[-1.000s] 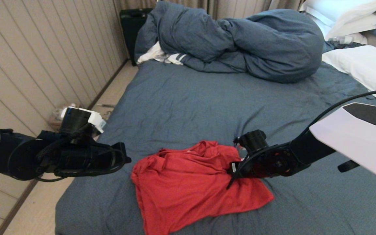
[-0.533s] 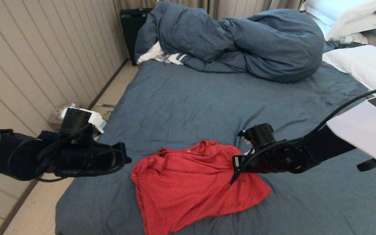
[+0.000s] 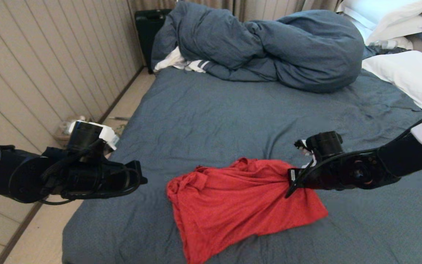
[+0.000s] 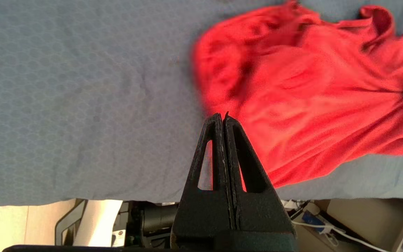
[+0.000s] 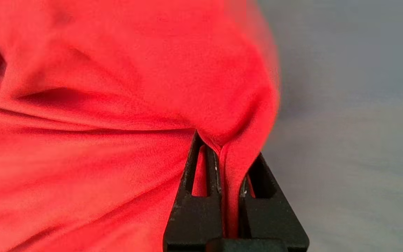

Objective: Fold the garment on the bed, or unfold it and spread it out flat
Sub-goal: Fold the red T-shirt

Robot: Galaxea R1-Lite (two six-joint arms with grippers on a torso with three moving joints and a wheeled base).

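While its left arm waits off the near-left edge of the bed [image 3: 211, 110], the robot's right gripper [image 3: 291, 180] clamps a fold of the red T-shirt [image 3: 244, 205] at the garment's right side, near the front of the dark blue-grey sheet. The right wrist view shows a ridge of red cloth pinched between the two black fingers [image 5: 201, 182], the fabric drawn into taut creases that run away from the grip. The left gripper [image 4: 222, 120] hangs above the sheet just beside the shirt's other edge, its fingers pressed together on nothing.

The shirt lies crumpled, plain side up, with its collar area bunched toward the far side and one corner trailing toward the foot of the bed; no print is visible. A bunched duvet [image 3: 269, 47] and white pillows [image 3: 408, 73] sit well apart at the head of the bed.

The step in hand looks like spreading: pulling the cloth sideways to draw out the bunching. The next move probably calls for the right gripper to open and then close again for a new hold, while the left gripper stays shut.
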